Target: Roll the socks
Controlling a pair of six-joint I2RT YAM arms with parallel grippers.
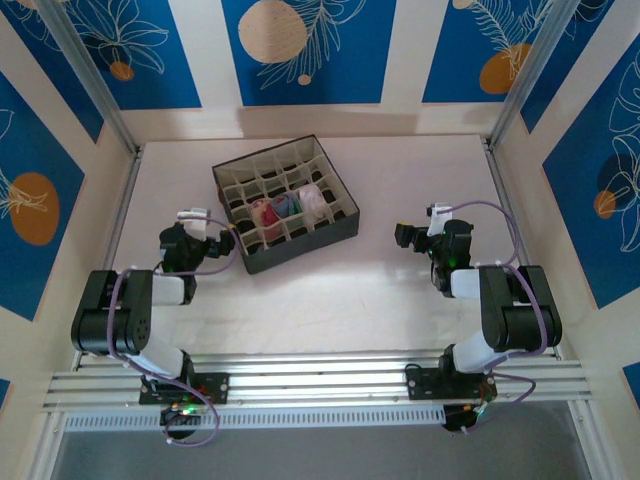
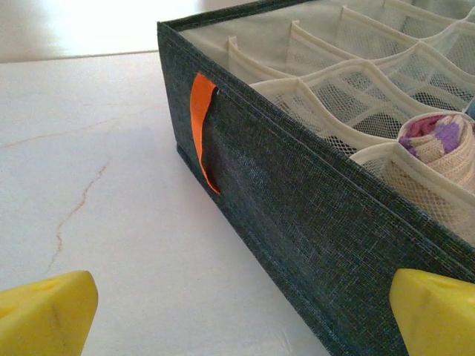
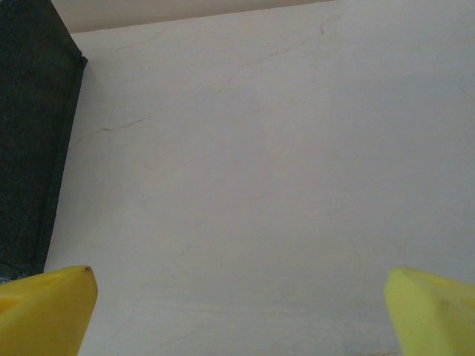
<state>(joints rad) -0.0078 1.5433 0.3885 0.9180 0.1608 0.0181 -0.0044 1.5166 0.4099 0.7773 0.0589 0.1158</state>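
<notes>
Three rolled socks sit side by side in compartments of a dark grey organizer box (image 1: 340, 222): a peach and maroon sock (image 1: 265, 212), a grey-blue sock (image 1: 288, 204) and a white sock (image 1: 312, 197). The left wrist view catches the peach roll (image 2: 445, 148) behind a mesh divider. My left gripper (image 1: 226, 238) (image 2: 241, 326) stands open at the box's near left wall, its yellow fingertips (image 2: 44, 315) spread wide with nothing between them. To the right of the box, my right gripper (image 1: 404, 236) (image 3: 239, 319) hangs open over bare table, holding nothing.
The box has cream mesh dividers (image 2: 349, 89) and an orange pull tab (image 2: 202, 130) on its side wall. Its dark corner (image 3: 30, 148) shows at the left of the right wrist view. A white marbled table (image 1: 420, 180) lies between patterned walls and aluminium rails.
</notes>
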